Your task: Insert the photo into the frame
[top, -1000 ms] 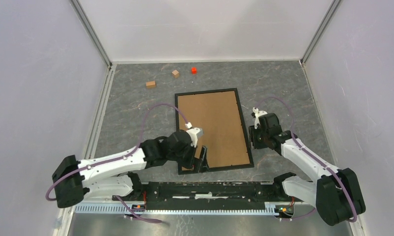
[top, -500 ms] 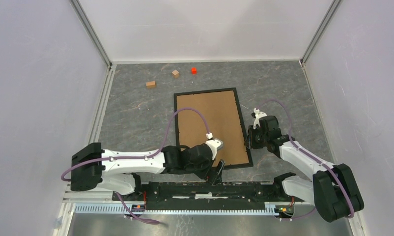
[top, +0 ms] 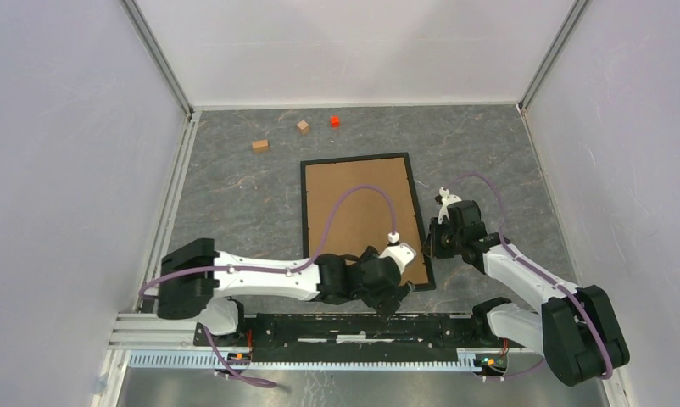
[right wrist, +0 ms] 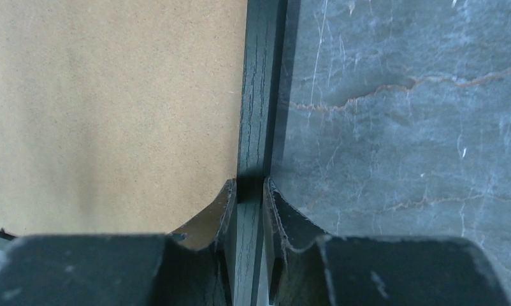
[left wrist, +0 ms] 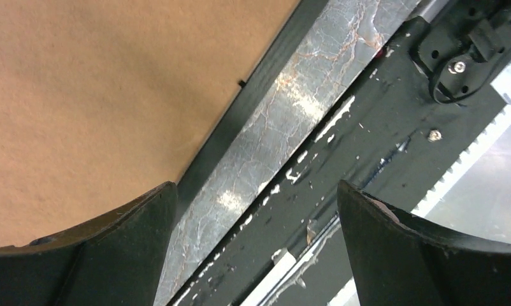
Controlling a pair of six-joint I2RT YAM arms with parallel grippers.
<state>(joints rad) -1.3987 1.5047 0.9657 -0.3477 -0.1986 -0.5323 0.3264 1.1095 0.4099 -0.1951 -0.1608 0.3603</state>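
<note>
Top external view, count of things on the surface (top: 235,195): frame (top: 353,158), 1; wooden blocks (top: 260,145), 2; red cube (top: 334,120), 1.

The frame lies flat and back-up around the middle of the surface. Its brown backing board (top: 353,170) fills the thin black rim. Its long sides run from near to far, and its near short side is close to the black rail (top: 353,326) along the surface's near edge. All three small pieces sit near the far edge, left of centre and well apart from the frame. The two wooden blocks are on the left, with the red cube to their right.

Left wrist view: my left gripper (left wrist: 254,191) is spread wide over the frame's near rim. One finger is over the backing board and the other is over the rail. The near rim and a strip of bare surface show between them. My left arm's purple cable (top: 345,193) arcs over the board.

Right wrist view: my right gripper (right wrist: 248,185) pinches the frame's right long rim. One finger is on the board side and one on the surface side, both tight against the black wood.
</note>
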